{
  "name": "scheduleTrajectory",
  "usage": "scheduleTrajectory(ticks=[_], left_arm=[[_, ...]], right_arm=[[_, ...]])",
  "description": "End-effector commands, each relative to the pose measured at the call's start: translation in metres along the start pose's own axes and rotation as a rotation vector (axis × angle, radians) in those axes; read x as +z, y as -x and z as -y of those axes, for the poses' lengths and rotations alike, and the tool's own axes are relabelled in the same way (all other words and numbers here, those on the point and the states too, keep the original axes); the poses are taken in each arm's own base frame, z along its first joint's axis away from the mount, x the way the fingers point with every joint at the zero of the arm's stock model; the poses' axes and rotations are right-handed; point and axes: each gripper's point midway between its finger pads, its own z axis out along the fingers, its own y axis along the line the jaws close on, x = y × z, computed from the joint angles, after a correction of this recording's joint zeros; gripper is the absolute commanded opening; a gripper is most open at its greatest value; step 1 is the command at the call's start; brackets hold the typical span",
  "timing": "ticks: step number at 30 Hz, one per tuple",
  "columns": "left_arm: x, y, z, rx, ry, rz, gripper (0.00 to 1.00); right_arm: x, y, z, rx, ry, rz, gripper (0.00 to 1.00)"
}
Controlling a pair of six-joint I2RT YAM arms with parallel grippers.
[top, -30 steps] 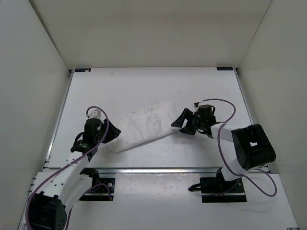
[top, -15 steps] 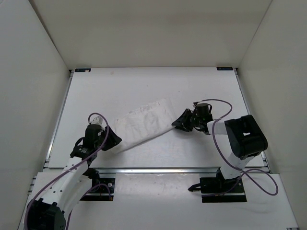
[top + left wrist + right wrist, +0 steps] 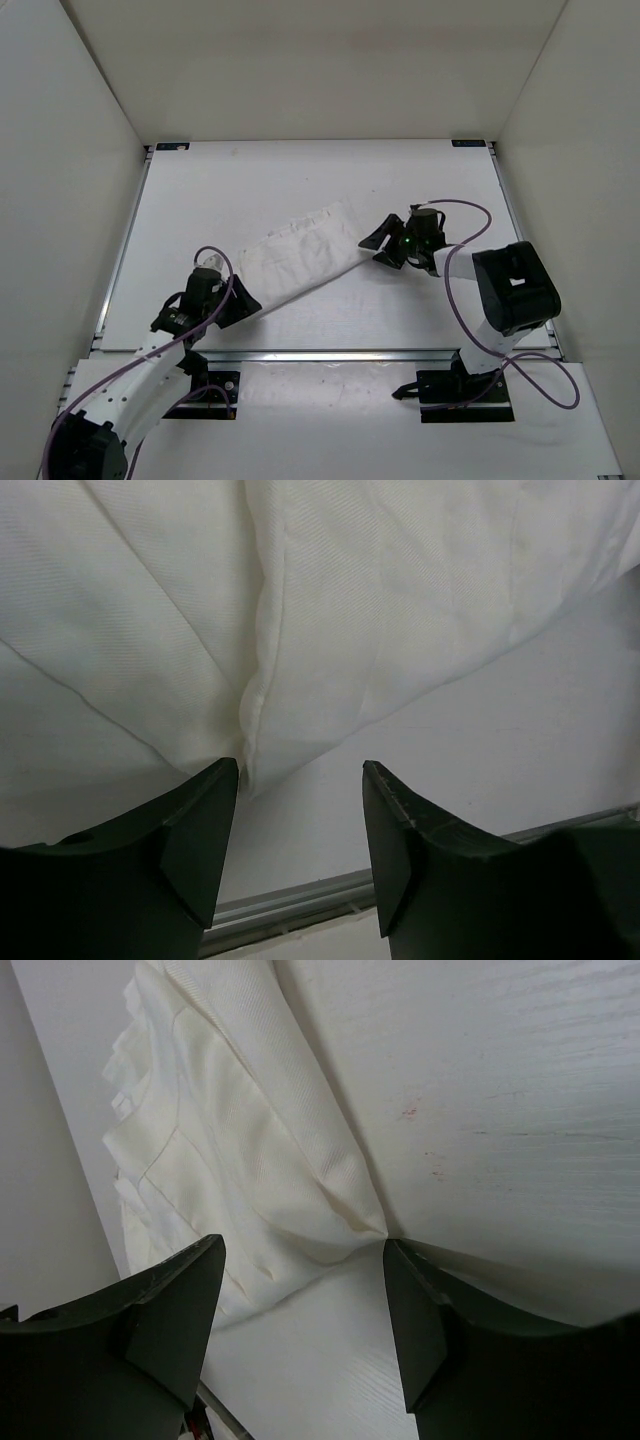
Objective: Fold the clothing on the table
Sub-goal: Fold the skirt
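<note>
The clothing (image 3: 300, 258) is a white strip of thin fabric lying slantwise across the table (image 3: 260, 180), from near left to far right. At its near-left end, my left gripper (image 3: 238, 302) is open. In the left wrist view the clothing's (image 3: 330, 610) corner touches the left fingertip (image 3: 222, 785), and bare table shows in the gap of the left gripper (image 3: 300, 772). My right gripper (image 3: 376, 245) is open at the strip's far-right end. The right wrist view shows the clothing (image 3: 220, 1150) with a bunched corner ending at the right fingertip (image 3: 400, 1265) of the right gripper (image 3: 302, 1247).
A metal rail (image 3: 330, 353) runs along the table's near edge, just behind the left fingers (image 3: 290, 905). White walls (image 3: 70, 200) enclose the table on three sides. A purple cable (image 3: 462, 215) loops by the right wrist.
The left gripper has moved toward the near rail and slightly right, and the clothing slants slightly more. The right gripper narrowed on the cloth's end, then opened again.
</note>
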Motion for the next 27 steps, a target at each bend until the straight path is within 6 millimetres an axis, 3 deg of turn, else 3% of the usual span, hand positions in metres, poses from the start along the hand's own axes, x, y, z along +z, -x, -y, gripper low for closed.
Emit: scheduleTrajectory(ticks=[1, 5, 12, 16, 19, 21, 24, 27], left_arm=[[0.000, -0.008, -0.002, -0.014, 0.012, -0.027, 0.64], [-0.001, -0.021, -0.004, -0.015, 0.004, -0.072, 0.65], [-0.003, -0.022, 0.000, -0.029, 0.000, -0.063, 0.69], [0.002, -0.025, -0.010, -0.034, 0.029, -0.064, 0.67], [0.008, -0.030, -0.017, -0.041, 0.046, -0.069, 0.51], [0.009, -0.028, -0.018, -0.048, 0.046, -0.057, 0.32], [0.011, -0.022, -0.019, -0.057, 0.046, -0.036, 0.16], [0.015, -0.014, -0.018, -0.043, 0.049, -0.022, 0.07]], right_arm=[[-0.004, 0.012, 0.015, -0.018, -0.080, 0.048, 0.63], [0.004, 0.016, 0.016, -0.025, -0.082, 0.025, 0.64], [0.016, 0.012, 0.014, -0.035, -0.083, -0.001, 0.63], [0.021, 0.012, 0.014, -0.041, -0.085, -0.012, 0.58], [0.024, 0.014, 0.014, -0.052, -0.074, -0.019, 0.45], [0.025, 0.013, 0.010, -0.059, -0.053, -0.038, 0.34], [0.025, 0.009, 0.005, -0.063, -0.019, -0.064, 0.00], [0.019, 0.012, 0.009, -0.071, -0.027, -0.055, 0.00]])
